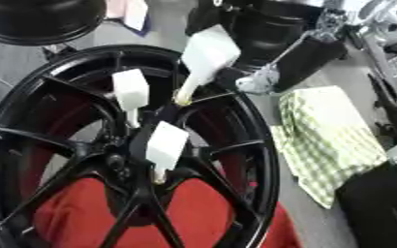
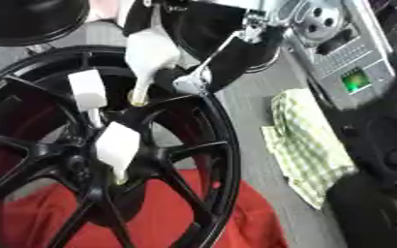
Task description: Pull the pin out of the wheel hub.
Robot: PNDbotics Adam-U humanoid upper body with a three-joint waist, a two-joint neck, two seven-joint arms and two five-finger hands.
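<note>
Pins looked light and stiff, w/ blocky white plastic grips on white stems w/ brass-coloured tips. Best taken by the blocky grip and drawn straight along the stem. Two sat in the black wheel hub point(image 1: 266, 160) ctr: left pin point(image 1: 130, 89), lower pin point(image 1: 166, 145). Upper pin point(image 1: 208, 51) stood tilted, tip near a spoke. Right hand point(image 1: 295, 63) reached in from top right, just behind that grip; couldn't tell if it was grasping. Left hand not seen.

A workshop: black wheel hub point(image 1: 109, 160), checked rag point(image 1: 329, 140), grey machinery point(image 2: 337, 43)
</note>
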